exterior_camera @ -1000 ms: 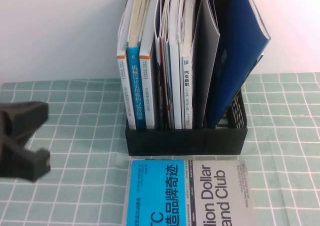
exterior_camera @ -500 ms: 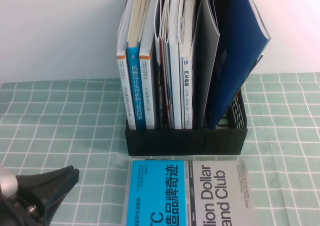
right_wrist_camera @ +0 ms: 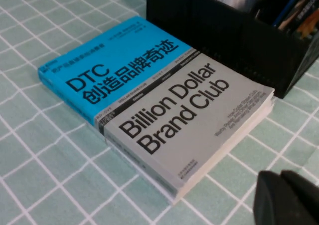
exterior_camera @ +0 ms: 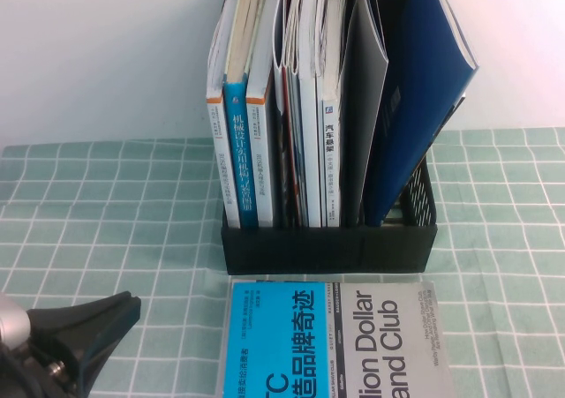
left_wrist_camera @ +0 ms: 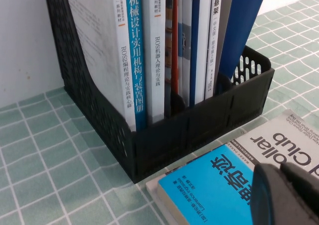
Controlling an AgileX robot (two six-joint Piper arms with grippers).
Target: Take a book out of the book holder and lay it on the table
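The book (exterior_camera: 331, 341), half cyan and half grey with "Dollar ... Club" on the cover, lies flat on the green checked table (exterior_camera: 115, 213), right in front of the black book holder (exterior_camera: 327, 248). Nothing touches the book. My left gripper (exterior_camera: 84, 332) hangs well above the table at the near left, left of the book, with its fingers together and empty. In the left wrist view the left gripper (left_wrist_camera: 281, 195) shows in front of the book (left_wrist_camera: 209, 190) beside the holder (left_wrist_camera: 199, 130). My right gripper (right_wrist_camera: 284, 200) is shut over bare cloth, off the grey corner of the book (right_wrist_camera: 154, 100).
The holder keeps several upright books, among them one with a blue spine (exterior_camera: 238, 164), a grey folder (exterior_camera: 366, 107) and a dark navy booklet (exterior_camera: 424, 89) leaning right. A white wall stands behind. Checked cloth runs to both sides.
A second ago the left gripper stood higher at the left edge with its fingers apart; it has dropped toward the near left corner and closed. The book has not moved.
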